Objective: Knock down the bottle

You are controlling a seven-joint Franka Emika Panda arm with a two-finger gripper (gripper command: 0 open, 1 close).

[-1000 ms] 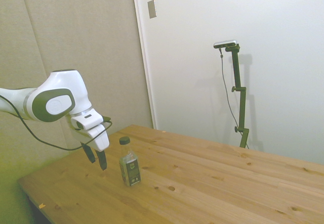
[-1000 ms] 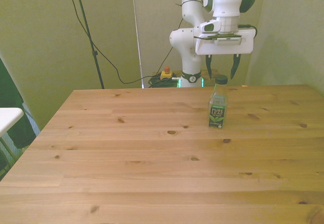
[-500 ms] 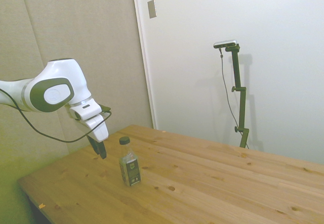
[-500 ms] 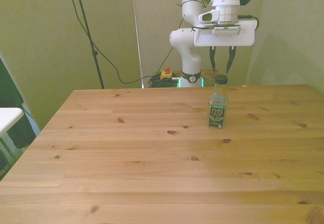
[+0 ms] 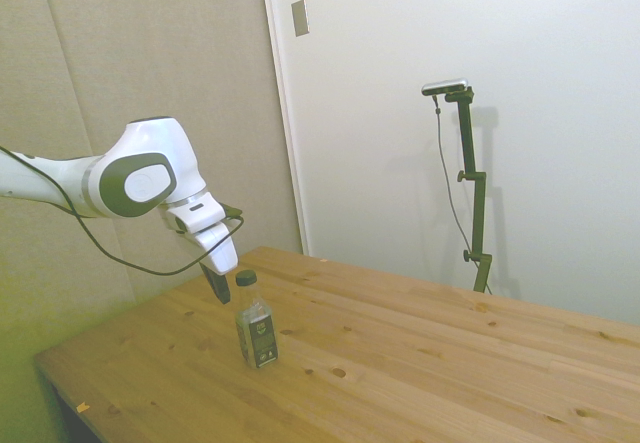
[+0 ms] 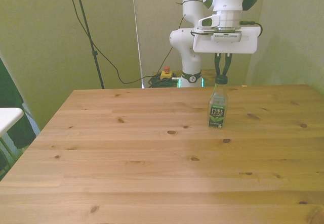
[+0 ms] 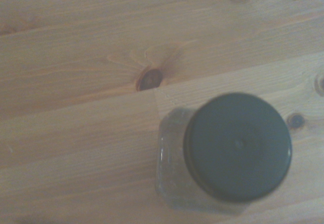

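Note:
The bottle [image 5: 256, 331] stands upright on the wooden table [image 5: 420, 363], a small clear one with a black cap and a dark label. In the front view the bottle [image 6: 218, 106] is toward the far right of the table. My gripper [image 5: 220, 291] hangs at cap height just behind the bottle on the robot's side, close to the cap but apart from it. In the front view the gripper [image 6: 223, 74] has its fingers drawn together, shut on nothing. From the wrist, I look straight down on the black cap [image 7: 237, 145].
The table's far edge [image 6: 152, 90] lies a short way behind the bottle. Cables and a red button box [image 6: 165, 73] sit by the robot's base beyond it. A white object [image 6: 7, 118] is at the front view's left edge.
The gripper rose to cap height and moved toward the bottle, and its fingers closed from wide apart to together. The bottle has not moved.

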